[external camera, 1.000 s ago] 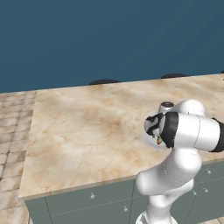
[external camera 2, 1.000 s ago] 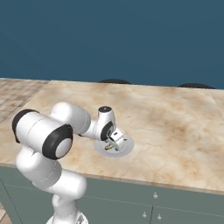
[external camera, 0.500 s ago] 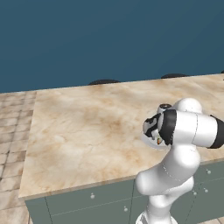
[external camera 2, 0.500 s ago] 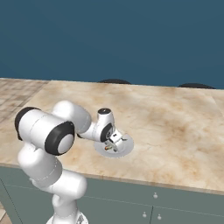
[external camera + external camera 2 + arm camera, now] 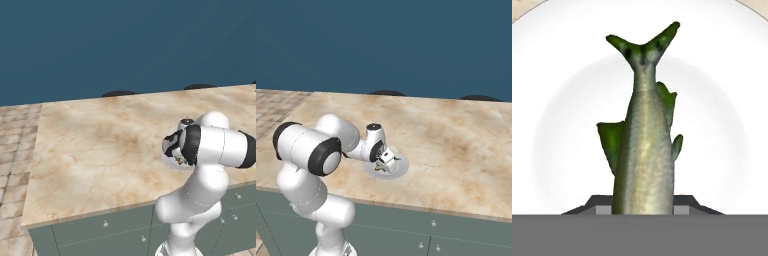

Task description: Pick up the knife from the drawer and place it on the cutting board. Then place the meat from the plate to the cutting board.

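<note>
Marbled beige counter [image 5: 100,150], blue wall [image 5: 125,45]

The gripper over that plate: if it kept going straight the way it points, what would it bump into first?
The fish-like meat between its fingers, then the plate beneath it, it seems.

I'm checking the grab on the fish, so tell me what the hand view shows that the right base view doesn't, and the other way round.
Hand view alone: the meat close up, a greenish-grey fish with its forked tail toward the top of that view, its body running down between the pincer's dark tips.

Right base view alone: the white arm reaching low over the marble counter, the pincer down on the plate, and the blue wall behind.

Both: the pale round plate.
</note>
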